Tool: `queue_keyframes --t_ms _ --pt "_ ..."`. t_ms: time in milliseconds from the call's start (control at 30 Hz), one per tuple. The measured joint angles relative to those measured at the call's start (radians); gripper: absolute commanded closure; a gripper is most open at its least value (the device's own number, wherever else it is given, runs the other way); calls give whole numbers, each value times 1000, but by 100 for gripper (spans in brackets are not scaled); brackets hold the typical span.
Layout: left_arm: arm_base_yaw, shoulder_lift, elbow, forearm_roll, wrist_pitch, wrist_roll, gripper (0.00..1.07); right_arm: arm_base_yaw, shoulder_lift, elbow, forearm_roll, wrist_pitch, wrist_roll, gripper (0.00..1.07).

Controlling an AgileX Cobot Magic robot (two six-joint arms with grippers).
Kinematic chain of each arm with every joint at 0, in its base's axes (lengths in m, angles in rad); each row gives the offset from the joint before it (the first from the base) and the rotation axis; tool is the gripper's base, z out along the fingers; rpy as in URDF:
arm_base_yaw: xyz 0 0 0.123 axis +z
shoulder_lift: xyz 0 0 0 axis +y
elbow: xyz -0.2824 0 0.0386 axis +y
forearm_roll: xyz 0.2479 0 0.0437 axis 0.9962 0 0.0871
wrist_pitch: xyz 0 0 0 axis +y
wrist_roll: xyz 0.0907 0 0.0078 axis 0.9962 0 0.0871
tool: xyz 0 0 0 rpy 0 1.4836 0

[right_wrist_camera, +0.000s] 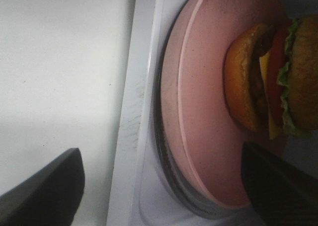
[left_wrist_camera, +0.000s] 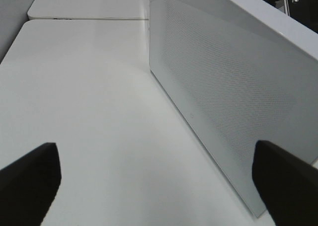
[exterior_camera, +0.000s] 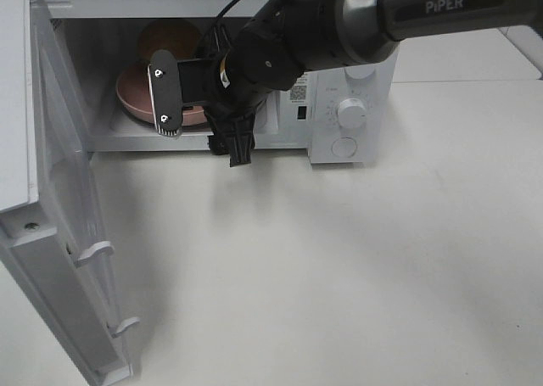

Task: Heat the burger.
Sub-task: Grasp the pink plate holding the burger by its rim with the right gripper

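The burger (right_wrist_camera: pixel 268 84), with a golden-brown bun, green lettuce, red tomato, yellow cheese and a dark patty, stands on a round pink plate (right_wrist_camera: pixel 203 102) inside the open microwave. In the exterior high view only its bun (exterior_camera: pixel 168 38) shows above the plate (exterior_camera: pixel 134 96). My right gripper (exterior_camera: pixel 200 119) reaches across to the microwave's opening and is open. In the right wrist view (right_wrist_camera: pixel 161 196) its jaws stand wide on either side of the plate's near rim, holding nothing. My left gripper (left_wrist_camera: pixel 159 186) is open and empty over the table beside the microwave door.
The white microwave (exterior_camera: pixel 349 114) stands at the back, with its knobs on the right. Its door (exterior_camera: pixel 59 199) swings out to the front left; its meshed face (left_wrist_camera: pixel 228 102) takes up the right part of the left wrist view. A glass turntable (right_wrist_camera: pixel 166 186) lies under the plate.
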Motion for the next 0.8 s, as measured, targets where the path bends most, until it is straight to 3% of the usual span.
queue_keyframes --t_ms 567,800 --pt "0 0 0 0 0 0 4 -15 179 -225 3 88 3 29" --pt "0 0 0 0 0 0 4 -26 212 -268 12 102 3 33"
